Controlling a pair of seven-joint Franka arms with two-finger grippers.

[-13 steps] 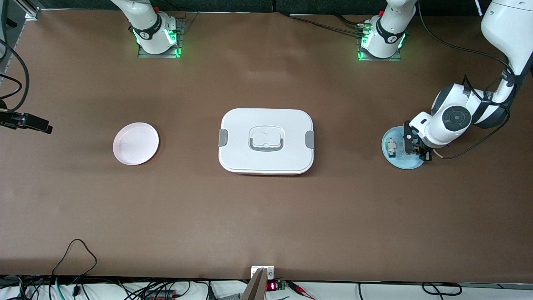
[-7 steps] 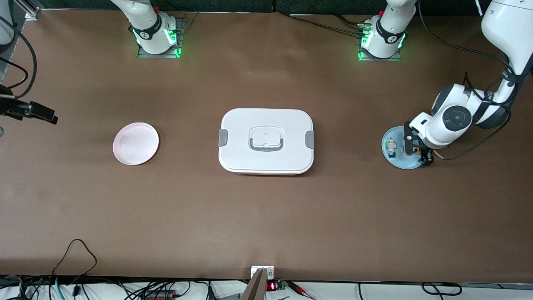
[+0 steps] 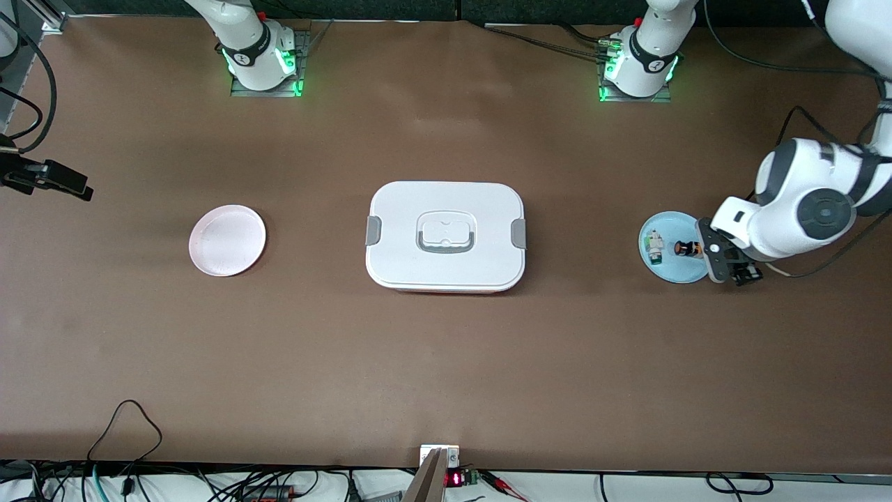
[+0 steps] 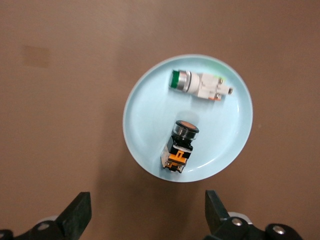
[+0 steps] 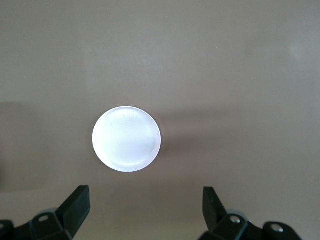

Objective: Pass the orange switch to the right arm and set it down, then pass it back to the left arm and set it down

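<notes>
The orange switch (image 3: 686,247), a small black cylinder with orange marks, lies on a light-blue plate (image 3: 670,269) toward the left arm's end of the table. The left wrist view shows the switch (image 4: 181,145) on the plate (image 4: 147,115). My left gripper (image 3: 728,266) hangs open and empty over the table just beside that plate; its own view (image 4: 147,215) shows the jaws spread wide, short of the plate's rim. The white box (image 3: 446,236) sits shut at the table's middle. My right gripper (image 3: 52,180) is open and empty, high at the right arm's end, with its jaws (image 5: 145,210) spread.
A white-and-green component (image 3: 655,247) lies on the blue plate beside the switch, also in the left wrist view (image 4: 197,84). An empty pink plate (image 3: 227,240) sits toward the right arm's end, seen from above in the right wrist view (image 5: 127,139). Cables run along the table's near edge.
My left gripper has pulled back off the blue plate toward the left arm's end, uncovering the orange switch. My right gripper has shifted slightly at the table's edge.
</notes>
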